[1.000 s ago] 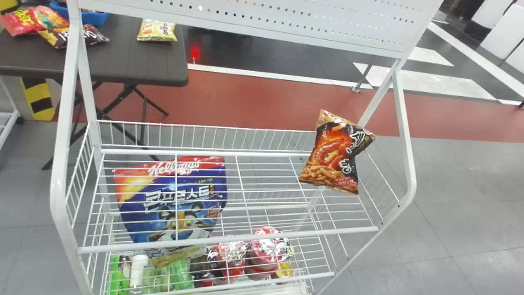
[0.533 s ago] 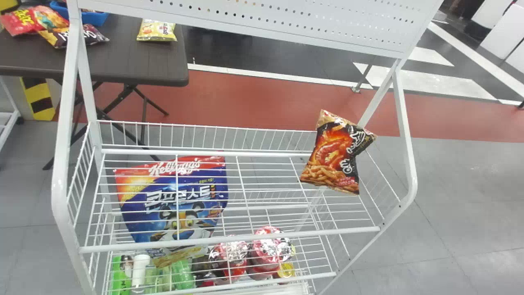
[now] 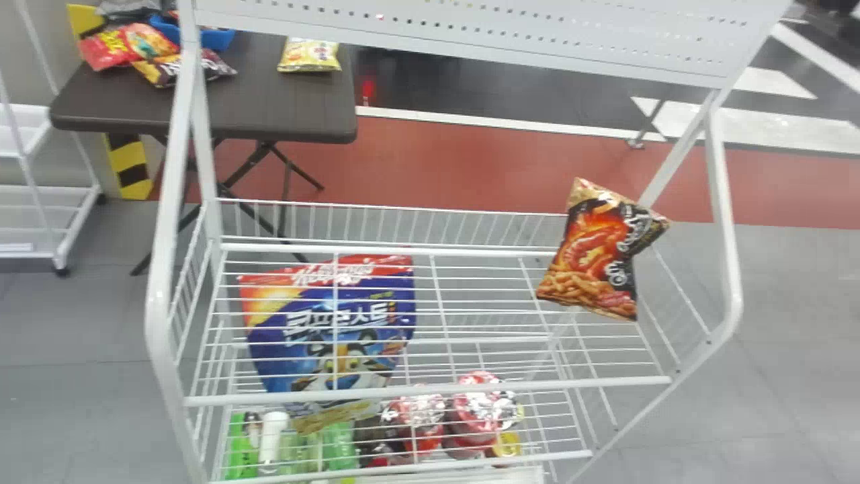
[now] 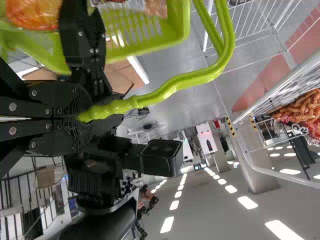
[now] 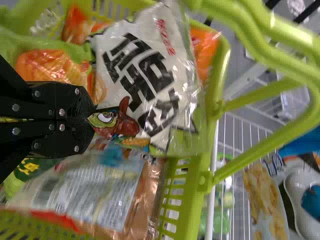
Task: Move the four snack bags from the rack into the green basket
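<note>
1. In the left wrist view, keeps the left gripper (image 4: 82, 117) closed on the green handle (image 4: 185, 81) of the green basket (image 4: 175, 27).
2. In the right wrist view, pinches the edge of the white snack bag (image 5: 142, 75) over the basket, fingertips of the right gripper (image 5: 91, 117) together.
3. In that basket, beside the white bag, holds an orange bag (image 5: 50, 65) and a silvery clear bag (image 5: 80, 190).
4. In the head view, at three o'clock, shows the black and orange snack bag (image 3: 591, 249), tilted, at the rack's (image 3: 430, 392) two o'clock corner.
5. At about half past seven, sets the large blue and red bag (image 3: 363, 296) behind white wires.
6. Lower down, through the wires, shows red-topped cups (image 3: 480, 410) near six o'clock and a green bottle (image 3: 339, 447) near seven.
7. At ten o'clock, beyond the rack, has a dark table (image 3: 282, 101) with a yellow bag (image 3: 309, 55) at eleven and a red bag (image 3: 104, 50) at ten.
</note>
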